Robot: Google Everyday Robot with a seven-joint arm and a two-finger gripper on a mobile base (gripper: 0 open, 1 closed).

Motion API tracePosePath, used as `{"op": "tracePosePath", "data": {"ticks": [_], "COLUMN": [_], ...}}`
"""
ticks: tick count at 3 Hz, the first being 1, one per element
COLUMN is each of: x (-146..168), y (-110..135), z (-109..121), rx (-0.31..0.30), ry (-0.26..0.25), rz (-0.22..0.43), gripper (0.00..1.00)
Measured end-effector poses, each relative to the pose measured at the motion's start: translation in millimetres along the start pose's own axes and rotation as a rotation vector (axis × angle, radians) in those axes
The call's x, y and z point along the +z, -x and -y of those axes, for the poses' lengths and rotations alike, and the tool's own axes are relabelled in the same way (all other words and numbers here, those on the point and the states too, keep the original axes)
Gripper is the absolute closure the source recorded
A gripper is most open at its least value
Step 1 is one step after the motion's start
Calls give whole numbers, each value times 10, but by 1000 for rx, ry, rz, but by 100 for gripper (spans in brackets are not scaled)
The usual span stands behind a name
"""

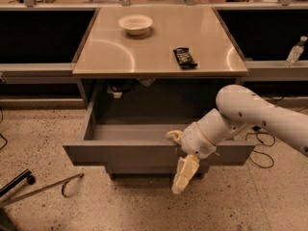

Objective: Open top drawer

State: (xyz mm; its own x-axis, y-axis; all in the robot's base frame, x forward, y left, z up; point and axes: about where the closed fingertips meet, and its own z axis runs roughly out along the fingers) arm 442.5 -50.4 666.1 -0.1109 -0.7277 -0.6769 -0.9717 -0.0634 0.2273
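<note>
The top drawer (120, 153) is a wide grey metal drawer under the tan table top. It stands pulled well out, and its shallow grey tray (130, 131) shows inside. My gripper (174, 161) is at the front panel, right of centre. One yellowish finger (172, 135) hooks over the panel's top rim into the tray. The other finger (184, 174) hangs down in front of the panel, so the jaws stand wide apart. My white arm (250, 112) reaches in from the right.
A white bowl (135, 23) and a black flat object (185, 57) lie on the table top (120, 52). A narrower drawer front (139, 169) sits below. A water bottle (294, 52) stands on the right shelf. Cables (260, 153) lie right, a metal chair leg (33, 186) left.
</note>
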Motion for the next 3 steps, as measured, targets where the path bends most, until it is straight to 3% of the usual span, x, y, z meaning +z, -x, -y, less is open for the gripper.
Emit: {"op": "tracePosePath", "data": {"ticks": [3], "x": [36], "y": [60], "z": [-169], "rx": [25], "ry": [26], "rz": [32], "gripper": [0]}}
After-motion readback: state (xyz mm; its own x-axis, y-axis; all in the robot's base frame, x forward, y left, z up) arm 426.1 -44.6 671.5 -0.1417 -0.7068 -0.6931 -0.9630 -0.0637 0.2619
